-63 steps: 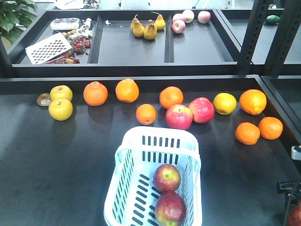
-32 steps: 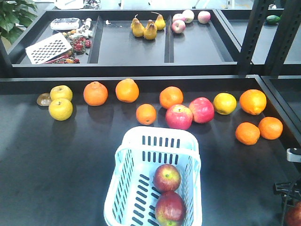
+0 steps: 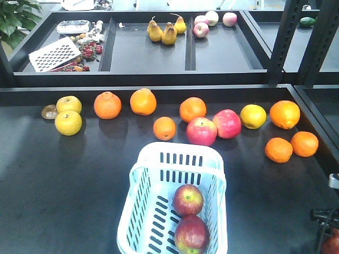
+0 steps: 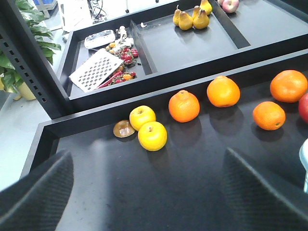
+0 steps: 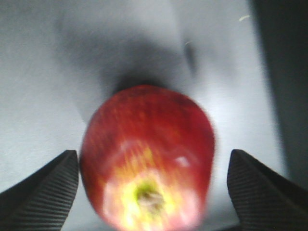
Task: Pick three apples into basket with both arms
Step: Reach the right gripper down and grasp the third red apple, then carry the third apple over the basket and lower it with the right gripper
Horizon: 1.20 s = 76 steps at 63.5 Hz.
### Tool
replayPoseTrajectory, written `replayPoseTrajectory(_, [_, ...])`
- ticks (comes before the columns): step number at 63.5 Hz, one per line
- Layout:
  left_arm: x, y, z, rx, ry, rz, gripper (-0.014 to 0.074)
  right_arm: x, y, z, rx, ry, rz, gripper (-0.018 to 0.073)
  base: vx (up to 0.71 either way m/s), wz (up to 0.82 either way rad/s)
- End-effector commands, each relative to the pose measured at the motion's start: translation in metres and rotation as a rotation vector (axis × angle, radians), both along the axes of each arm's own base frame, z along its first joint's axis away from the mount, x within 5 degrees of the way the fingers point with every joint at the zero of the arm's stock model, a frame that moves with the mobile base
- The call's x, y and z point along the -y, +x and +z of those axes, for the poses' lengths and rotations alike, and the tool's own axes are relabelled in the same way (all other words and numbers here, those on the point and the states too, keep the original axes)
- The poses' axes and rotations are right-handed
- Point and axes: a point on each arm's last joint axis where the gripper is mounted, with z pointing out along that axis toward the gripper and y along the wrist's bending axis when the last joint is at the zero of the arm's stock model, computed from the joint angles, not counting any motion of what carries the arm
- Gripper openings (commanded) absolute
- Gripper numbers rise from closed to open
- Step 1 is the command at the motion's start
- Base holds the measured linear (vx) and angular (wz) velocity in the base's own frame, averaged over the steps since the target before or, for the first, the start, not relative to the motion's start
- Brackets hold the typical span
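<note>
Between the right tool's (image 5: 154, 192) spread fingers: third dark red apple (image 5: 147, 159), untouched, lined up for a grasp. Left tool (image 4: 144, 192): apart, empty, over bare table (image 4: 183, 192). Between the tools: basket (image 3: 143, 211), two apples (image 3: 188, 199) inside.

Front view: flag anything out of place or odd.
Nothing spilled or damaged. One small oddity: a brown, flat, bitten-looking scrap lies beside the yellow apples. Two dark red apples sit in the basket.
</note>
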Motion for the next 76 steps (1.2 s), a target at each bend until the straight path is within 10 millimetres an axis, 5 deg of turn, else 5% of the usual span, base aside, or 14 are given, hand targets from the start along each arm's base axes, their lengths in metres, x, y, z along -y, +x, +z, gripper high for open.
replayPoseTrajectory(1, [0.0, 0.0, 0.014, 0.09, -0.013, -0.003, 0.059, 0.001, 0.006, 0.004, 0.041, 0.022, 0.001, 0.0593, 0.0, 0.0])
replayPoseTrajectory(20, [0.0, 0.0, 0.014, 0.09, -0.013, -0.003, 0.059, 0.0, 0.004, -0.017, -0.02, 0.044, -0.003, 0.0566, 0.0, 0.0])
replayPoseTrajectory(41, [0.0, 0.0, 0.014, 0.09, -0.013, -0.003, 0.059, -0.001, 0.006, -0.006, 0.019, 0.047, -0.029, 0.0208, 0.0, 0.0])
replayPoseTrajectory(55, [0.0, 0.0, 0.014, 0.09, -0.013, -0.003, 0.059, -0.002, 0.007, 0.023, 0.105, 0.035, -0.046, 0.0113, 0.0, 0.0])
replayPoseTrajectory(76, [0.0, 0.0, 0.014, 0.09, -0.013, -0.003, 0.059, -0.024, -0.005, 0.103, 0.34, 0.072, 0.012, 0.012, 0.0, 0.0])
